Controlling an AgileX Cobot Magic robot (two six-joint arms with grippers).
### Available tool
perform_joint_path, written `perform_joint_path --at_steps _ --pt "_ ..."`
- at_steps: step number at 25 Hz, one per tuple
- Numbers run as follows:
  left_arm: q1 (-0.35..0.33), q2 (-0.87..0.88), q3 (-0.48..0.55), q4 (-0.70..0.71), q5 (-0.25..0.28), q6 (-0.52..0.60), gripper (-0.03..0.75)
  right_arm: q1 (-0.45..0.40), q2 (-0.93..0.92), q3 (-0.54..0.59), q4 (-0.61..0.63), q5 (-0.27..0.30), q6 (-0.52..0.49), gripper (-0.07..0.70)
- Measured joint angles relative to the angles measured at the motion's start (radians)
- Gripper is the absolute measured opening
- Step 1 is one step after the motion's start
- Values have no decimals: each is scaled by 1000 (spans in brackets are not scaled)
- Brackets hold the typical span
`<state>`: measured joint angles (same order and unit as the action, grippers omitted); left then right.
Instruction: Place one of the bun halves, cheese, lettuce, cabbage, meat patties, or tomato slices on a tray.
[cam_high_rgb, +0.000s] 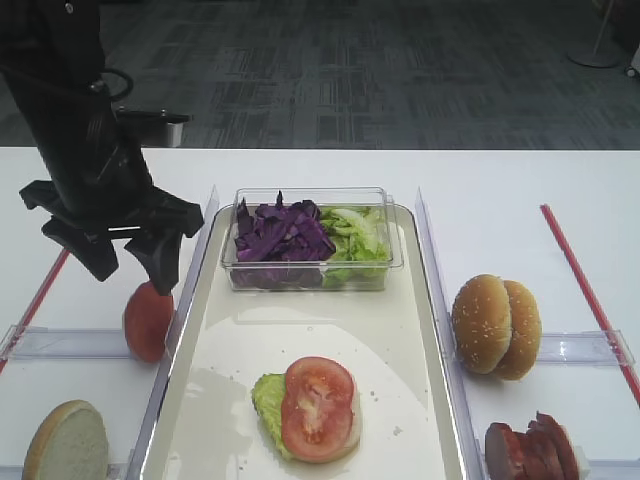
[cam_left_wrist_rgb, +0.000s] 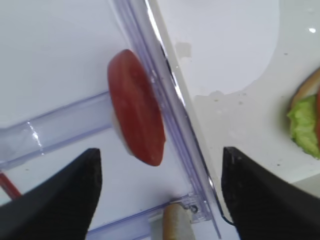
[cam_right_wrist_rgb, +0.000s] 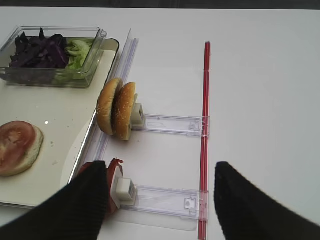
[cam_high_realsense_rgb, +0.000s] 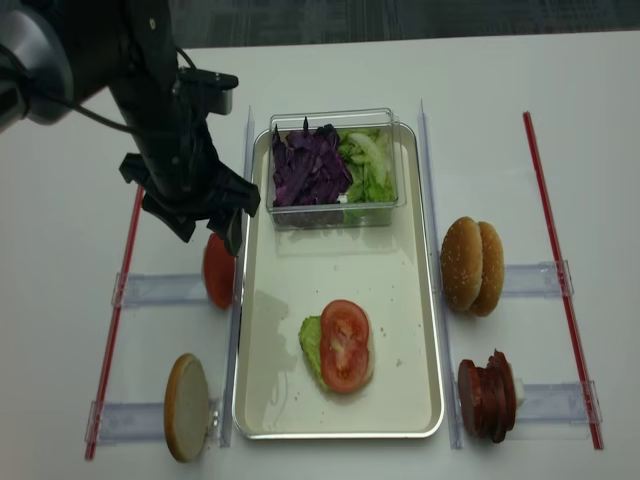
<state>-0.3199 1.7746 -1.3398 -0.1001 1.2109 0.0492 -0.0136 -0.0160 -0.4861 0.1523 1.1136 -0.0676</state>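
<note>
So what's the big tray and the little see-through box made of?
The tray looks like glossy cream plastic or enamelled metal; its raised rim shines and the floor reflects light, so I can't say which. The box seems clear hard plastic: cabbage and lettuce show through its walls.

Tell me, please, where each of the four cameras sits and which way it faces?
Exterior high: in front, looking across the tray; left gripper shows.
Realsense high: overhead, looking down on the tray; left arm shows.
Right wrist: looking down at bun halves; right gripper fingers show.
Left wrist: looking down at a tomato piece; open fingers show.
Shared: the tomato slice on the tray appears in both high views.
</note>
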Motion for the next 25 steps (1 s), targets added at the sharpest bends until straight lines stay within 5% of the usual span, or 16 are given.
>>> perform_joint_path --at_steps 11,25 --pt "47 0 0 52 2 -13 478 0 0 0 0 0 0 484" --pt "237 -5 0 72 2 -7 478 0 0 0 0 0 0 484"
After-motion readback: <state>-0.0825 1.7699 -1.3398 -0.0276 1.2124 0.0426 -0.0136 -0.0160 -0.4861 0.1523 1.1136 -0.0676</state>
